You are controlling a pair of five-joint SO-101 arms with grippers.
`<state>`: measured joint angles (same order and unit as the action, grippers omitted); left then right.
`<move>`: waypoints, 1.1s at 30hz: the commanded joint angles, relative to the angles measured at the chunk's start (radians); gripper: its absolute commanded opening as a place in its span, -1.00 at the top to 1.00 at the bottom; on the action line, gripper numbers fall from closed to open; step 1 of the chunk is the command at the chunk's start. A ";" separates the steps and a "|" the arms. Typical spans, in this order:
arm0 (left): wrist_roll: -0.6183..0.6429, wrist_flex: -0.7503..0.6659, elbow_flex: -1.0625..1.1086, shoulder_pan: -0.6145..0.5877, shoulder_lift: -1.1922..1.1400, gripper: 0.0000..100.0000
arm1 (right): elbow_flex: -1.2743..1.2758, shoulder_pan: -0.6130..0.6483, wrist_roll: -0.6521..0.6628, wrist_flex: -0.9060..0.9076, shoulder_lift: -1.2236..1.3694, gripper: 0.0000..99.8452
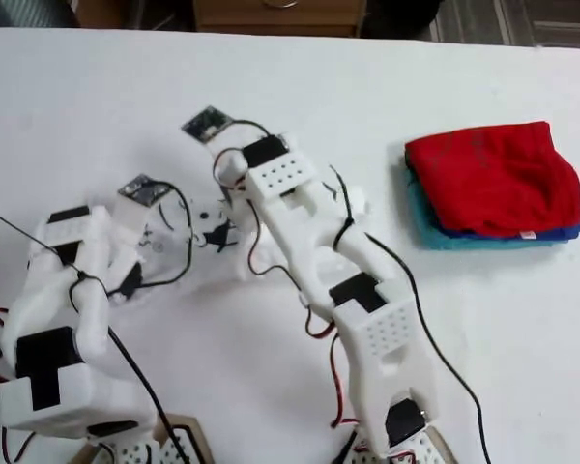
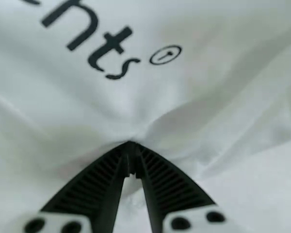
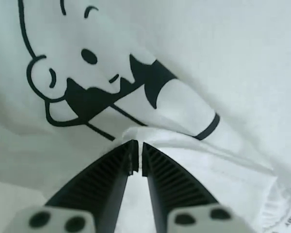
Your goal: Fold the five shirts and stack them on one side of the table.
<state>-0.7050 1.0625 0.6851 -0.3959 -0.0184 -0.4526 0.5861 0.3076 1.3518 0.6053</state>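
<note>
A white shirt [image 1: 211, 232] with a black cartoon print lies on the white table [image 1: 97, 97], between the two arms. In the left wrist view my left gripper [image 2: 131, 158] is shut on a raised fold of the white shirt [image 2: 184, 97], just below black lettering. My right gripper [image 3: 136, 155] is shut on a folded edge of the same shirt [image 3: 223, 58], beside the cartoon figure [image 3: 87, 92]. A stack of folded shirts [image 1: 488, 179], red on top of blue and teal, sits at the table's right side.
Both white arms [image 1: 348, 271] crowd the table's middle and front, with black and red cables looping around them. Wooden furniture [image 1: 280, 14] stands beyond the far edge. Bare table surface stretches along the back and far left.
</note>
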 commanded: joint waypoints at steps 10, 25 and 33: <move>0.005 -0.028 0.004 0.011 0.002 0.95 | -0.164 -0.091 -0.005 0.189 -0.114 0.96; 0.005 -0.028 0.004 0.011 0.002 0.95 | 0.031 -0.166 0.075 0.312 -0.174 0.96; 0.005 -0.028 0.004 0.011 0.002 0.95 | 0.493 -0.188 0.126 0.027 -0.386 0.96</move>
<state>-0.7050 1.0625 0.6851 -0.3959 -0.0184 -0.1089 0.4066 0.4043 1.4791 0.3506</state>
